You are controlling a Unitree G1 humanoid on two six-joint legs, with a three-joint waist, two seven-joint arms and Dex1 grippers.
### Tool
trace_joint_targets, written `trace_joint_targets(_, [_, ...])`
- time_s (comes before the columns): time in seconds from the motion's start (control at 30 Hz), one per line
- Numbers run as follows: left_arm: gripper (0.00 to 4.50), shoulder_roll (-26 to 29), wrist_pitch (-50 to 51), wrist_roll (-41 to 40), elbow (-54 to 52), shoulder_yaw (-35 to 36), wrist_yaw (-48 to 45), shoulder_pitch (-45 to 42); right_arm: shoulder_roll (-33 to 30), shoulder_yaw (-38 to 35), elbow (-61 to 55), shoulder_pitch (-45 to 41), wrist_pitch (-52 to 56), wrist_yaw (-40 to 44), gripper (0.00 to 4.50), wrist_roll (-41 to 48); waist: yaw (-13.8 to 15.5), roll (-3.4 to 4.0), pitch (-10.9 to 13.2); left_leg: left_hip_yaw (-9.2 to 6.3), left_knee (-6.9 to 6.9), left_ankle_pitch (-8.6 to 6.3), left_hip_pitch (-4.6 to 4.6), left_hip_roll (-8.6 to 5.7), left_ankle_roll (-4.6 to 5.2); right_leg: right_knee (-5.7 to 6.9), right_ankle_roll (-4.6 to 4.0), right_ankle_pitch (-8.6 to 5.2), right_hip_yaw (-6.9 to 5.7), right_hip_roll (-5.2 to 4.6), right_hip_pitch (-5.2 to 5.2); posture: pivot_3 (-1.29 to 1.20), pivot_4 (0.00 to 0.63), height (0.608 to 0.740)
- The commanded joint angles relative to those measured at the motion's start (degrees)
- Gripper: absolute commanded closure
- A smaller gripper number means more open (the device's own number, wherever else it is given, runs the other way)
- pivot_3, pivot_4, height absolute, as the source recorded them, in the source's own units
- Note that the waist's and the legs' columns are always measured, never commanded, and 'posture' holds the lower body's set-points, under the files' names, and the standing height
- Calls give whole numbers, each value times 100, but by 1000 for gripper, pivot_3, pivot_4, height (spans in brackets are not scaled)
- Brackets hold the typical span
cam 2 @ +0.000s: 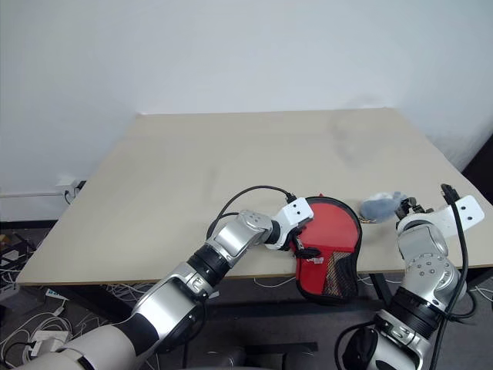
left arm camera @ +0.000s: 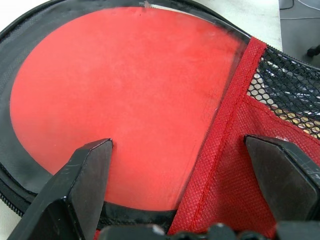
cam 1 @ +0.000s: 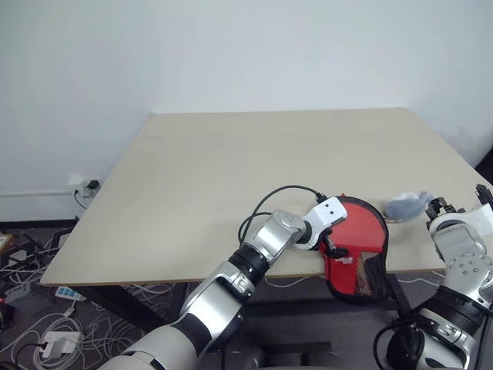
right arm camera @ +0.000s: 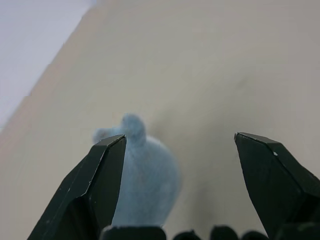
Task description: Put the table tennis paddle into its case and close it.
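Our left pincer [left arm camera: 180, 165] gapes wide over the table tennis paddle [left arm camera: 120, 105], whose smooth red face lies inside the case [cam 1: 356, 250]: red fabric, black zipper rim, black mesh patch, at the bench [cam 1: 231, 177] near edge. Our right pincer [right arm camera: 180, 160], fingers apart, empty, faces a grey-blue plush toy. No writing is readable.
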Motion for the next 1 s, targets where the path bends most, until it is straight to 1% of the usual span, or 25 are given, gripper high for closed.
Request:
trace_joint_targets(0.03, [0,14,347,183,654,-133,-1,223,-718,673,-237,-264,514,647,761,-77,0,0,0,3,-1,-3,0,0,-3,-1,0,0,0,-1,0,0,0,716])
trace_joint_targets(0.13, [0,-7,330,182,688,-126,-3,204,-1379,1181,-19,-475,1093,1316,761,-70,11,-6,-2,3,-3,-19,3,5,21,-6,1,0,-2,0,5,0,0,716])
trace_joint_targets(0.2, [0,-27,323,174,720,-112,-6,186,-1676,1361,239,-687,1440,1589,761,-84,13,-14,-2,4,-3,-25,5,7,18,-11,1,0,-3,1,8,0,0,716])
trace_joint_targets(0.27, [0,-68,303,166,790,-93,6,150,-1862,1482,635,-989,1557,1854,761,-134,28,-24,-3,3,-3,-27,8,10,20,-13,1,0,-3,1,12,0,0,716])
trace_joint_targets(0.33, [0,-89,270,168,831,-91,5,123,-1986,1603,1108,-1285,1626,2015,761,-285,33,-28,-3,4,-3,-28,10,12,20,-15,1,0,-3,1,15,0,0,716])
trace_joint_targets(0.47, [0,-133,216,165,896,-85,22,87,-2212,2029,2121,-1713,1370,2354,761,-816,38,-31,-2,5,-3,-28,10,12,20,-16,1,0,-3,0,16,0,0,716])
trace_joint_targets(0.63, [0,-139,226,157,820,-103,25,131,-2292,2227,3350,-2080,1320,2555,761,-1289,55,-39,-2,5,-6,-29,14,13,20,-20,0,0,-4,1,20,0,0,716])
trace_joint_targets(0.83, [0,-141,252,140,758,-104,37,178,-2243,2112,3834,-2221,1618,2782,761,-1404,73,-39,-3,9,-9,-29,15,16,19,-20,0,0,1,2,18,0,0,716])
trace_joint_targets(0.93, [0,-148,255,142,730,-119,37,193,-2189,1953,3918,-2212,1659,2701,1389,-1427,78,-42,-4,9,-9,-29,15,17,19,-20,0,0,0,2,19,0,0,716])
trace_joint_targets(1.0, [0,-152,230,154,736,-141,30,190,-2160,1858,3897,-2182,1747,2687,2076,-1416,78,-43,-4,10,-9,-29,15,17,19,-20,0,0,0,2,19,0,0,716])
